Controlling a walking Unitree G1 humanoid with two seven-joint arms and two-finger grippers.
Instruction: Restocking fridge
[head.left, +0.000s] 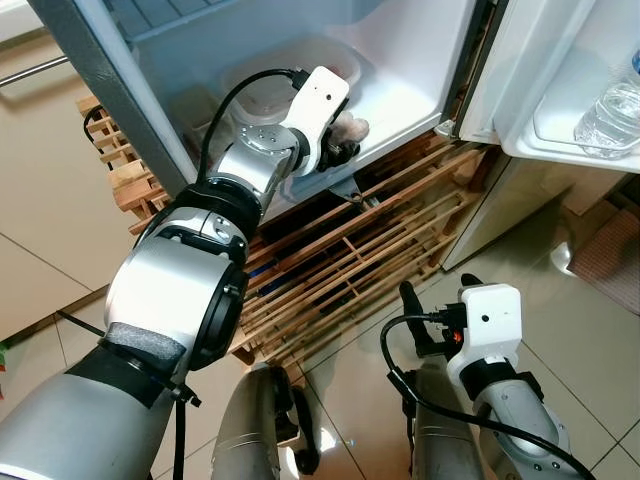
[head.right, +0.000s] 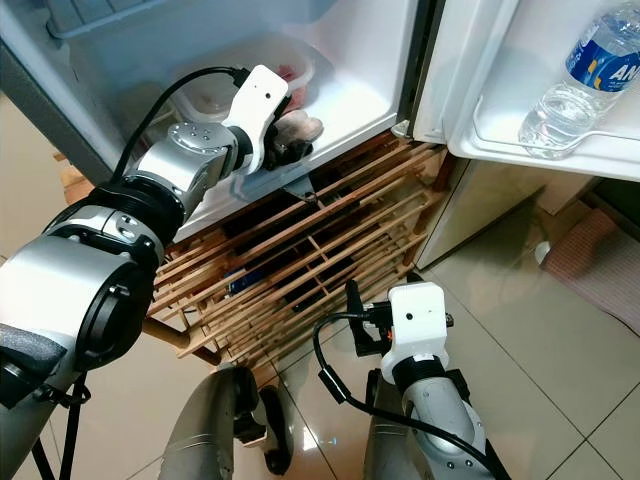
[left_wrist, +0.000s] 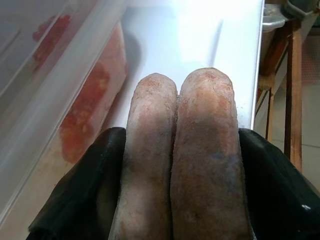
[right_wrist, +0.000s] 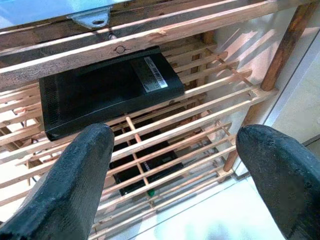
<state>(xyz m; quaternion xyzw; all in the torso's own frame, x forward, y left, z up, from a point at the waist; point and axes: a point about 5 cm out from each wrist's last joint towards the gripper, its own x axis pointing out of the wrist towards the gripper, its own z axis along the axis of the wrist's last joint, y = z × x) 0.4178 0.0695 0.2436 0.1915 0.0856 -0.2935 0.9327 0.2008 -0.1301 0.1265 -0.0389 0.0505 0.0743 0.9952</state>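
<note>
My left gripper (left_wrist: 175, 200) is clamped on a pair of sausages (left_wrist: 182, 150) lying side by side between its fingers, held just above the white floor of the fridge (head.left: 400, 60) near its front edge, beside a clear tub (left_wrist: 60, 95) of something red. I judge this the placing step: next I should lower, let go and draw back without nudging the tub. My right gripper (right_wrist: 175, 165) hangs idle with fingers wide apart in front of the wooden rack (head.left: 340, 250); the tub's contents are too blurred to name, and the water bottle (head.right: 580, 75) in the door is cut off
</note>
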